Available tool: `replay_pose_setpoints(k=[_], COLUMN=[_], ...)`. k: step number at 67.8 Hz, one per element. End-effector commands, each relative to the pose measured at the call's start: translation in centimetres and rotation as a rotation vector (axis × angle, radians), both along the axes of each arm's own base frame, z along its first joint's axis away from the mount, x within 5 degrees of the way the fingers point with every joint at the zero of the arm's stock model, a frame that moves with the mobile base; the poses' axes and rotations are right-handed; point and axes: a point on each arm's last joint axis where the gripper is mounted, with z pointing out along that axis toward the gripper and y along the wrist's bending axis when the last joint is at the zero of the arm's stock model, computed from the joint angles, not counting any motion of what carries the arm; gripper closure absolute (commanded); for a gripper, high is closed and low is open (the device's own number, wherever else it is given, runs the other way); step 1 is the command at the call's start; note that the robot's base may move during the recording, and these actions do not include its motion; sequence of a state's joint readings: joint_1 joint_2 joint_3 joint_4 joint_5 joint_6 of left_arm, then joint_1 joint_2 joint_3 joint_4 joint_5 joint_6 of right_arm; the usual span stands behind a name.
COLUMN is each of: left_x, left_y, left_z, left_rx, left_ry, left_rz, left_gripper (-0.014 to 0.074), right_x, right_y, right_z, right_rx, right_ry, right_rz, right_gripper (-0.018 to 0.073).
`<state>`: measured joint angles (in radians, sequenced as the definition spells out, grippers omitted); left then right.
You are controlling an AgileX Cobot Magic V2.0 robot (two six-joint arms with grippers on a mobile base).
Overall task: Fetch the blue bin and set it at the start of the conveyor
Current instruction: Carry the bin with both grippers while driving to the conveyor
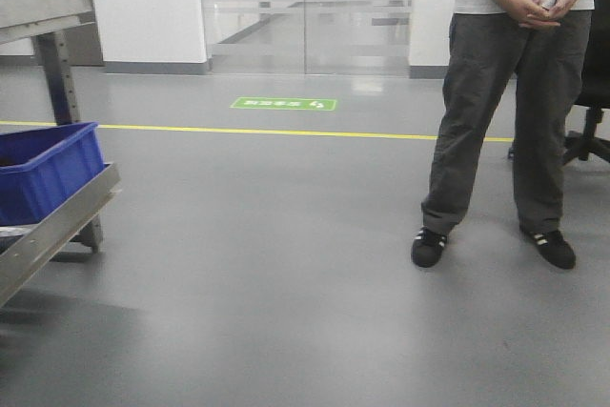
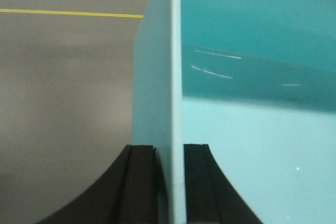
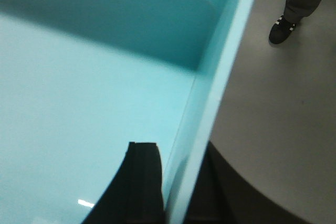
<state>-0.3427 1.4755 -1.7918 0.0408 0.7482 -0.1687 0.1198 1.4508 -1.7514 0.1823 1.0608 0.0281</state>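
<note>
The blue bin [image 2: 252, 145] is a pale turquoise tub that fills both wrist views, held above the grey floor. My left gripper [image 2: 169, 153] is shut on the bin's left wall, one black finger outside and one inside. My right gripper [image 3: 181, 161] is shut on the bin's [image 3: 79, 93] right wall in the same way, its outer finger partly hidden behind the rim. The bin's inside is empty. The conveyor start is out of view. Neither the bin nor the grippers show in the front view.
A steel shelf rack [image 1: 48, 226] with a dark blue bin [image 1: 43, 169] stands at the left. A person [image 1: 515, 92] stands at the right, their shoe [image 3: 281, 27] near the bin's right side. An office chair [image 1: 591, 111] sits behind. A yellow floor line [image 1: 267, 132] and green sign [image 1: 283, 103] lie ahead.
</note>
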Motion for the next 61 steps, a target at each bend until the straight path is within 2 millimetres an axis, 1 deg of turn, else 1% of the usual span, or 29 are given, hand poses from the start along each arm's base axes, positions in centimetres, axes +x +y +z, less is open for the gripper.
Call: replay_pose_setpoints(k=[1,61], left_x=[-0.69,-0.69], left_y=[0.29,0.29], left_z=[1.89,1.89], left_rx=[-0.066,-0.066], left_ry=[-0.110,-0.110], left_rz=[0.002,0.002], left_gripper=[0.0708,0.0708], right_x=[-0.41,-0.41], right_y=[-0.57,-0.57], right_z=[0.51,0.51], right_rx=[-0.053,-0.053], right_ry=[-0.027,-0.027], right_rz=[-0.005,-0.005], right_gripper=[0.0711,0.0711])
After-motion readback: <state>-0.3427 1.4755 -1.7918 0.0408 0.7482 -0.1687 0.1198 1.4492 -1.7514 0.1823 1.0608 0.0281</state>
